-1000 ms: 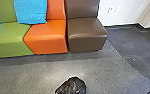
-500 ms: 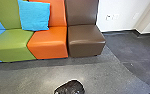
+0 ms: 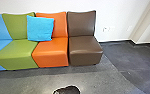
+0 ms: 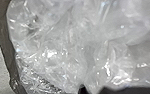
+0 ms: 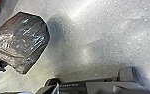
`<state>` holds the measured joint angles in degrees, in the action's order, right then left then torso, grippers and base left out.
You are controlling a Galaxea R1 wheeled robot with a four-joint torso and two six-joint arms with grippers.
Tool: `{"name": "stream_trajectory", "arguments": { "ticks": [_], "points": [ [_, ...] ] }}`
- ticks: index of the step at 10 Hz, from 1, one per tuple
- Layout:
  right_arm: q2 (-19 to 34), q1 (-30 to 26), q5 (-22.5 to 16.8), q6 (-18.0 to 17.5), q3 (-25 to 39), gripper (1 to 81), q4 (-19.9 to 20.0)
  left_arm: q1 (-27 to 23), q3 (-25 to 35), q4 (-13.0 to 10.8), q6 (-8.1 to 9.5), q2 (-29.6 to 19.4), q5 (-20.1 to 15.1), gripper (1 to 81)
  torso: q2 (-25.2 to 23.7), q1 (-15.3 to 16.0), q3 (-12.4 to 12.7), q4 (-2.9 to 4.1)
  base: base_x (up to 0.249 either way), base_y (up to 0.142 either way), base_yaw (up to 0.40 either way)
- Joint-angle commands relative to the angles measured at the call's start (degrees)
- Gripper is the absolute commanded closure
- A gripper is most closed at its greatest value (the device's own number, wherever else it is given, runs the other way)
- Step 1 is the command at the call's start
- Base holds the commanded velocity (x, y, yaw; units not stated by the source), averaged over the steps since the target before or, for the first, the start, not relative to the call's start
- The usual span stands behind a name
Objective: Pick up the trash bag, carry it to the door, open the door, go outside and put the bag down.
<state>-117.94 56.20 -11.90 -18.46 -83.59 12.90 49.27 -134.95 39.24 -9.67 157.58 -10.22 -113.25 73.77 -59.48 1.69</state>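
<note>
The dark, glossy trash bag (image 3: 67, 90) shows its rounded top at the bottom edge of the head view. Seen from the right wrist, the full bag (image 5: 23, 40) hangs over the floor, with a shadow beside it. My left gripper (image 5: 1, 66) is at the gathered end of the bag, shut on it. Close up in the left wrist view, crumpled shiny plastic of the bag (image 4: 51, 52) has a dark edge along one side. The state of my right gripper cannot be made out.
A row of joined seats stands against the white wall (image 3: 121, 15): blue, green (image 3: 17, 56), orange (image 3: 51, 53) and brown (image 3: 84, 48). A light blue pillow (image 3: 40, 28) leans on the backrests. Grey floor (image 3: 101, 77) lies before them, with darker flooring (image 3: 131, 55) at the right.
The head camera has tilted up, so the seat backs and more wall now show. The bag shows less, lower in the head view.
</note>
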Motion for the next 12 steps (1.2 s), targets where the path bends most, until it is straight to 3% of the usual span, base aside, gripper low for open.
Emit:
{"name": "stream_trajectory", "arguments": {
  "ticks": [1, 2, 3, 4, 5, 8, 9, 12],
  "points": [
    [0.84, -1.66, -3.04, 0.35, -1.03, 1.0, 1.08, -3.71, 2.49, -0.04, -1.22, -2.34, -3.94, 81.1, 5.51, -3.54, -0.22, 0.0, 0.0, 0.0, 0.0],
    [0.14, -0.52, -2.52, 0.44, -1.56, 1.0, 0.91, -2.74, 3.63, -0.04, -1.93, -3.66, -3.93, 81.1, 7.02, -4.61, 0.68, 0.0, 0.0, 0.0, 0.0],
    [-0.56, 1.06, -0.94, 0.87, -2.26, 1.0, 0.81, -1.6, 4.42, -0.04, -2.72, -4.89, -3.93, 81.1, 13.97, -9.09, 0.89, 0.0, 0.0, 0.0, 0.0],
    [-1.34, 2.3, -0.49, 1.57, -3.13, 1.0, 0.73, -0.63, 5.04, -0.04, -3.85, -6.19, -3.85, 81.1, 9.71, -6.29, 1.29, 0.0, 0.0, 0.0, 0.0],
    [-2.06, 3.7, -0.24, 2.28, -4.64, 1.0, 0.64, -0.19, 7.22, -0.04, -5.35, -8.4, -3.93, 81.1, 11.98, -7.78, 1.46, 0.0, 0.0, 0.0, 0.0],
    [-4.26, 7.66, 2.32, 3.87, -7.28, 1.0, 0.73, 2.09, 13.48, -0.04, -7.72, -12.9, -3.93, 81.1, 18.12, -11.74, 1.48, 0.0, 0.0, 0.0, 0.0],
    [-5.22, 8.89, 2.41, 4.57, -7.8, 1.0, 0.64, 3.42, 13.92, -0.04, -9.22, -12.9, -3.93, 81.1, 20.11, -13.0, 5.82, 0.0, 0.0, 0.0, 0.0],
    [-8.9, 12.32, 3.9, 6.32, -11.3, 1.0, 0.38, 7.37, 12.52, -0.04, -11.77, -12.98, -3.41, 81.1, 25.1, -16.19, 10.06, 0.0, 0.0, 0.0, 0.0]
  ]
}}
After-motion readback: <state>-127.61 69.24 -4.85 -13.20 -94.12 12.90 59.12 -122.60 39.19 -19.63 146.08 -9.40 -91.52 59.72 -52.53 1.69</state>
